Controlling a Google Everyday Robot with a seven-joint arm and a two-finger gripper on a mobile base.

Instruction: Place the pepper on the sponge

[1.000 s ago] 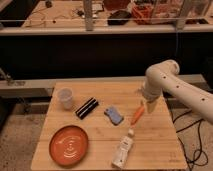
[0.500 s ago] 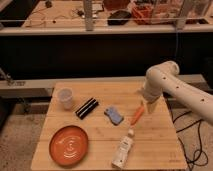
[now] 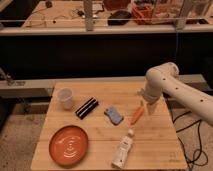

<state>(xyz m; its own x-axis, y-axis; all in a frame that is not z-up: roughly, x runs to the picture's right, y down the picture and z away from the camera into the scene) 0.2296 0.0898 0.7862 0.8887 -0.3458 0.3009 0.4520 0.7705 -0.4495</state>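
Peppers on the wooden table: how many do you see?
1. The pepper lies between the sponge and the pincer, which hangs above and beside it. None seems hidden.

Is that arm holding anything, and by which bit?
No, nothing. The gripper hangs open above the upper end of the pepper, but no grip is visible.

A pale wooden surface (image 3: 160, 145) carries a white cup (image 3: 65, 97) near its far left corner. Just to the cup's right lies a black block (image 3: 86, 107) with pale stripes, set at a slant. A round orange plate (image 3: 69, 145) sits at the near left. A white bottle (image 3: 123, 149) lies on its side near the front edge, well in front of the pincer (image 3: 149, 107), which hangs over the surface's right side. Dark cables (image 3: 192, 125) trail on the floor to the right.
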